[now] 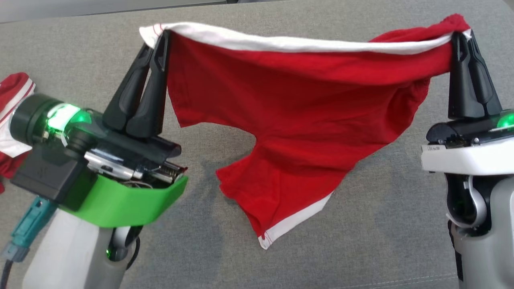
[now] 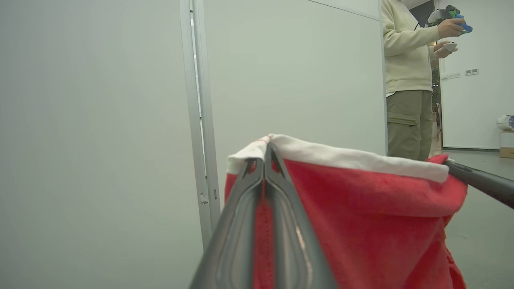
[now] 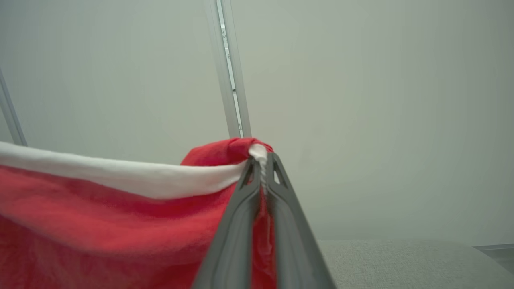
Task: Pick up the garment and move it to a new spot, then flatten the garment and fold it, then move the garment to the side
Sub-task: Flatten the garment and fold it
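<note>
- The red garment (image 1: 289,104) hangs in the air above the grey upholstered surface (image 1: 381,224), stretched between the two arms.
- The left gripper (image 1: 160,38) is clamped on one end of the white band (image 1: 305,42). The left wrist view shows its fingers pressed together with cloth between them.
- The right gripper (image 1: 461,36) is likewise pinched tight on the other end of the band, where some red cloth bunches over its tip.
- The garment's long axis runs left to right along the band. The band is on top, and the body drops down and toward the robot, ending in a white-trimmed corner (image 1: 277,233). I cannot tell whether that corner touches the surface.
- The step looks like carrying and spreading. To do it well, move both arms at the same height with the band taut, lower the hanging corner first, then draw the garment flat.
- Put it down well away from the second red-and-white garment (image 1: 12,100) at the left edge.
</note>
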